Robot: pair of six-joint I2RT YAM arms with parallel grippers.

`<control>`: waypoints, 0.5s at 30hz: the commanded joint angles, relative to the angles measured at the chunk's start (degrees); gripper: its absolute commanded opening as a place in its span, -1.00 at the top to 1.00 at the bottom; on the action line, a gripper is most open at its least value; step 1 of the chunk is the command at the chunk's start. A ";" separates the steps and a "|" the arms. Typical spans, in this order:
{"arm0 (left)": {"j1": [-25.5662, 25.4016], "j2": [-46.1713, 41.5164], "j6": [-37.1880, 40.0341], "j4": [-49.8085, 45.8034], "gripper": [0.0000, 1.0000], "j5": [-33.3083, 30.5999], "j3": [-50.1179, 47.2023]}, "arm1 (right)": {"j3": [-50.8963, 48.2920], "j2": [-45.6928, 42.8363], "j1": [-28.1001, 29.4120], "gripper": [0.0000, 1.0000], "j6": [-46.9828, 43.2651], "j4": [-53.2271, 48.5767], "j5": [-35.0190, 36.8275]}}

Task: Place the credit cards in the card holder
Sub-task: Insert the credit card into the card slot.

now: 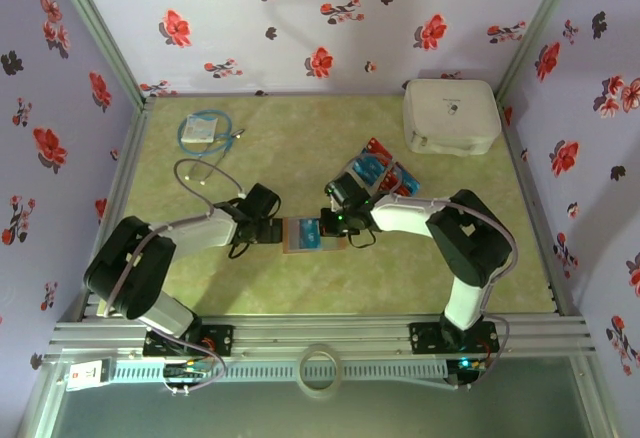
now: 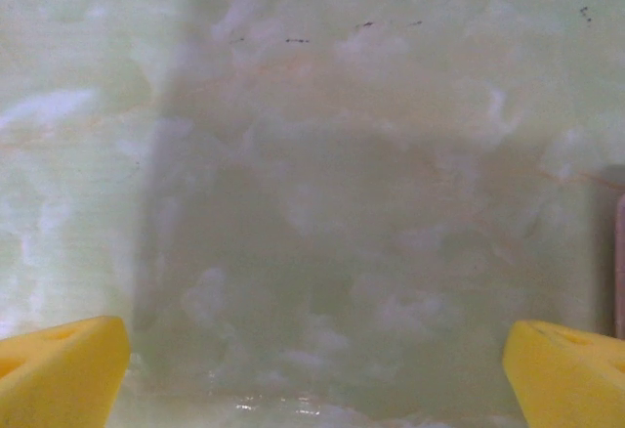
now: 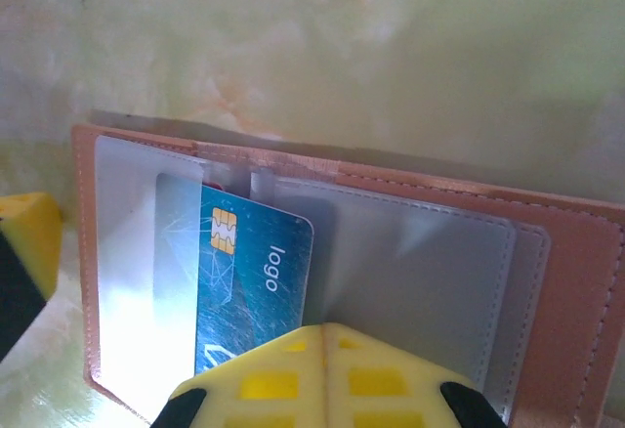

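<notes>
The card holder (image 1: 313, 235) lies open and flat on the desk (image 1: 260, 283). A blue card (image 3: 256, 277) sits in one of its clear pockets, long side first. The right tool (image 1: 337, 220) is over the holder's right edge. A yellow finger (image 3: 327, 379) covers the card's near end, and I cannot tell if the tool grips it. The left tool (image 2: 312, 355) is just beside the holder's left edge, spread wide and holding nothing. The other cards (image 1: 378, 171) lie behind the holder, to its right. There is wide open desk in front of the holder.
</notes>
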 commanded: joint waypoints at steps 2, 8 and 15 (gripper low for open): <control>-0.82 2.63 1.39 -1.22 -0.99 0.40 1.60 | 2.17 1.93 1.17 0.99 -0.59 -0.36 -0.58; -1.37 3.61 1.35 -0.85 -0.99 0.60 1.54 | 3.57 3.40 2.43 0.99 -0.26 -0.45 -0.80; -1.95 3.64 0.99 -0.33 -0.99 0.67 1.02 | 6.49 5.38 4.40 1.00 -0.09 -1.30 -0.99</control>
